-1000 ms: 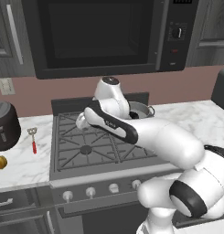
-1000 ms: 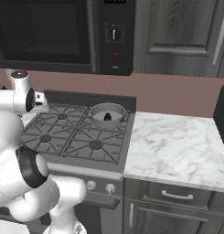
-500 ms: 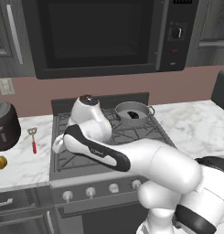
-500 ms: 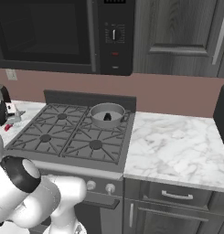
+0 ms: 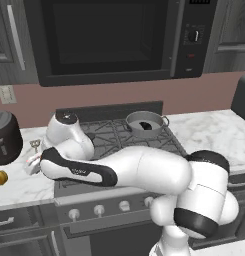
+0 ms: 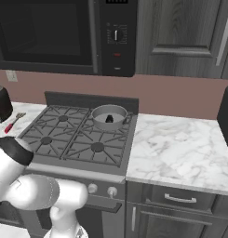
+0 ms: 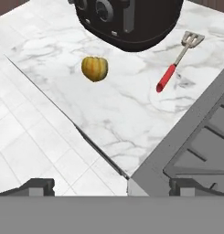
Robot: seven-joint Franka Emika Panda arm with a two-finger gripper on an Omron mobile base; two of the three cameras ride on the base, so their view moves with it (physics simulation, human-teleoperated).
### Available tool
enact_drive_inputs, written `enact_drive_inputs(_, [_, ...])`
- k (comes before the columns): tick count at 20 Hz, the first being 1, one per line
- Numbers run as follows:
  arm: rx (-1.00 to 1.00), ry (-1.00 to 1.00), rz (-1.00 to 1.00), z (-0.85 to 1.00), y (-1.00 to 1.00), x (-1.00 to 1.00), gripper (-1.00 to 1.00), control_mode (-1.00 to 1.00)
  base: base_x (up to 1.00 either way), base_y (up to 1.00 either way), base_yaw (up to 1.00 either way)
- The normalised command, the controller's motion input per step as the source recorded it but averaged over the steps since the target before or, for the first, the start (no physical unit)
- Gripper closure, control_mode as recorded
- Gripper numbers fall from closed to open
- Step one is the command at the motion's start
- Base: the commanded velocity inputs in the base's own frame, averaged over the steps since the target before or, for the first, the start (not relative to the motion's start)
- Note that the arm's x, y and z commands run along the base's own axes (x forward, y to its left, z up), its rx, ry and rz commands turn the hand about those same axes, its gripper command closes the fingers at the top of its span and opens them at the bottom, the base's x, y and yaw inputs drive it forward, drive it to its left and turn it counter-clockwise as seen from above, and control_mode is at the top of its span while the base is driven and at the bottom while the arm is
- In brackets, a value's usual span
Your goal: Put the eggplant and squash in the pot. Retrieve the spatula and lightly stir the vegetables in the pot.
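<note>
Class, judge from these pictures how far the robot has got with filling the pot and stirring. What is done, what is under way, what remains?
Done: a small dark item, apparently the eggplant, lies in the pot on the stove.
In hand: nothing is held; the open gripper hangs above the counter's edge, facing the squash.
Left: the squash must go in, then the spatula, lying beside the black appliance, must be fetched for stirring.

- Bench [image 7: 131, 119]: polished white marble with grey veins.
- Pot [image 6: 109, 117]: dull grey metal.
- Spatula [image 7: 178, 61]: smooth red handle, silvery slotted metal head.
- Squash [image 7: 94, 68]: ribbed, matt yellow-orange skin.
- Toaster [image 7: 131, 20]: glossy black casing.
</note>
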Motion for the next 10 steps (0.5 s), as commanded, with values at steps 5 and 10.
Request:
enact_drive_inputs(5, [0.0, -0.02, -0.01, 0.0, 0.9, 0.0, -1.0, -1.0, 0.0, 0.0, 0.0])
enact_drive_inputs(10, [0.0, 0.0, -0.13, 0.0, 0.71, 0.0, -1.0, -1.0, 0.0, 0.0, 0.0])
